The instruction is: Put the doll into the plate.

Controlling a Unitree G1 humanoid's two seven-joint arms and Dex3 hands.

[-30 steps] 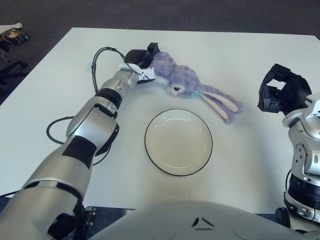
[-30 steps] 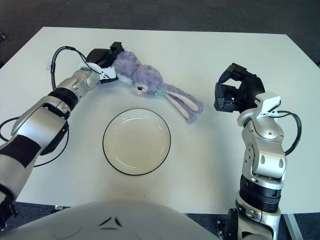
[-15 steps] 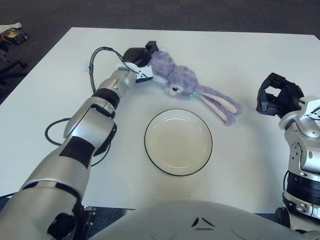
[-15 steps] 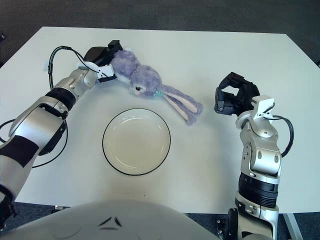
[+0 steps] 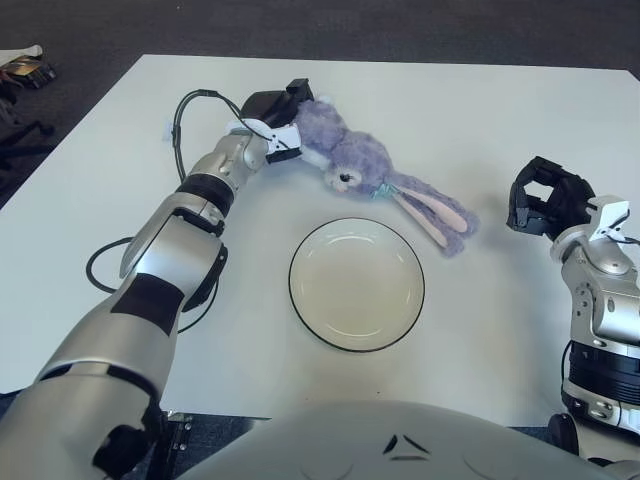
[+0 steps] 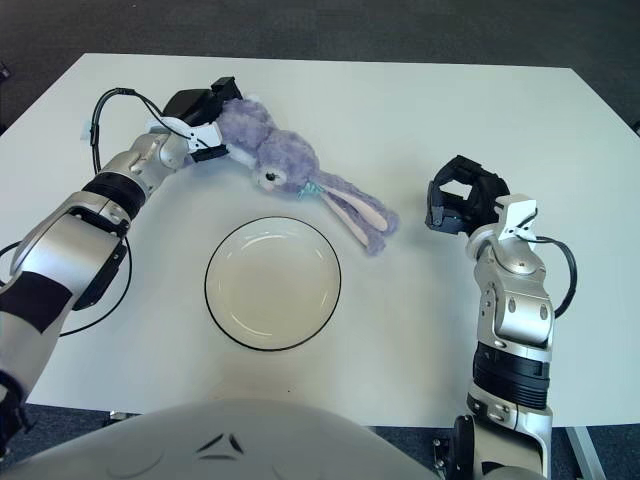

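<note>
Left eye view shows my left hand (image 5: 272, 122) stretched far out over the worktop (image 5: 500, 110), its fingers closed around the body end of the doll (image 5: 365, 165), a purple plush rabbit. I have hold of it at the plump end only. The head sits toward the middle of the worktop, and the long ears trail off toward my right, their pink-lined tips lying just beyond the far right edge of the plate (image 5: 357, 284). Whether the doll is lifted clear or dragging on the surface I cannot tell; most of it looks to lie on or very near the worktop.

As I judge it, the grasp is made and the carrying is what remains. The doll is still wholly outside the plate, on its far side, with the ears nearest the rim but not over it. I would need to bring the body toward me and over the rim, then let go so that the doll settles inside the dark ring of the plate's edge.

The plate is the only container here. It is white, round, shallow, and holds nothing; its bare bottom shows all the way across.

My right hand (image 6: 462, 204) is coming down toward the worktop, showing to the right of the doll's ear tips and well apart from them, with its fingers curled loosely and nothing in them.

A black cable (image 5: 105, 262) loops beside my left arm on the worktop.
</note>
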